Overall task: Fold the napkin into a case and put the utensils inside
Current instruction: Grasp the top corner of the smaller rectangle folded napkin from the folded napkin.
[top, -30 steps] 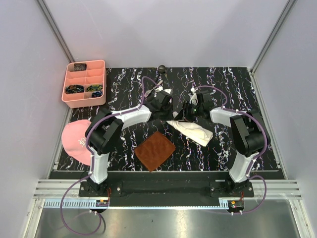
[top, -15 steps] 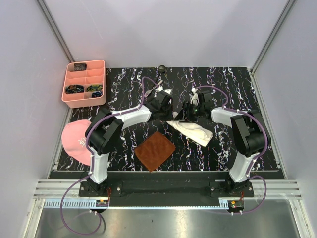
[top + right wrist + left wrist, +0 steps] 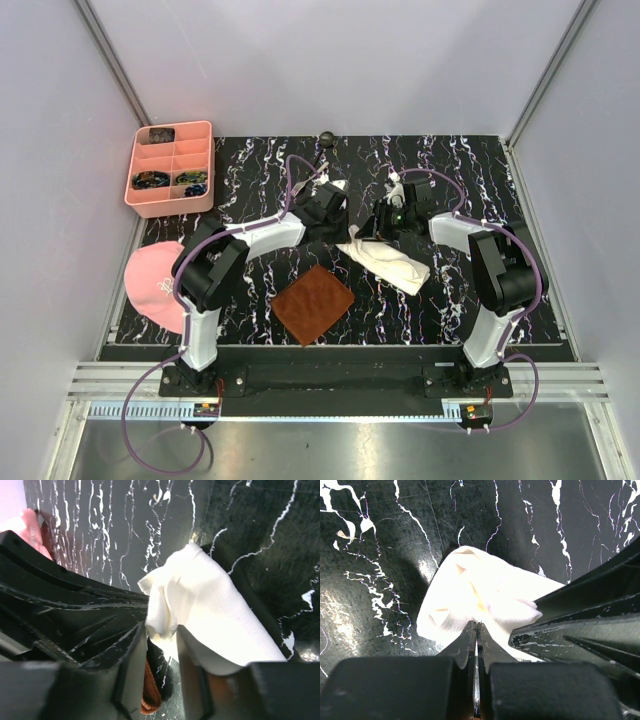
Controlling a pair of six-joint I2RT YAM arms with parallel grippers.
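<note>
Napkin (image 3: 395,265) lies bunched in a long lump on the table (image 3: 450,170), just beyond the brown mat (image 3: 313,303) on its rt side, not folded into a case yet. L pincer (image 3: 477,626) is clamped tight on a cloth corner. R pincer (image 3: 162,632) is narrow and sits partly open around a fold of the same cloth. Both work the napkin end nearest the mat's far corner, that end lifted a bit.

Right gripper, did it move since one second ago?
Yes, a little. The right gripper slid toward the table's far edge and slightly right, away from the brown mat, leaving the napkin end in place.
</note>
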